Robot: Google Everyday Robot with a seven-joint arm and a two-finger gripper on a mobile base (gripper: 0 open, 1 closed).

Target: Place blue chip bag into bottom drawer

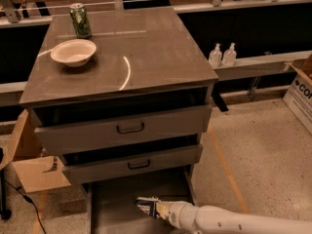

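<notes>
The bottom drawer (117,195) is pulled out under the cabinet, a shallow grey tray with low side rails. My gripper (146,206) reaches in from the lower right on a white arm and hangs low over the middle of the drawer floor. A small dark bag with pale patches, the blue chip bag (144,204), sits at the gripper's tip and the gripper is shut on it. How much gap there is between the bag and the floor is unclear.
The two upper drawers (127,126) with black handles stand slightly open above the gripper. On the cabinet top are a white bowl (73,51) and a green can (80,20). A cardboard box (30,172) is at the left, and two bottles (222,55) are on a ledge at the right.
</notes>
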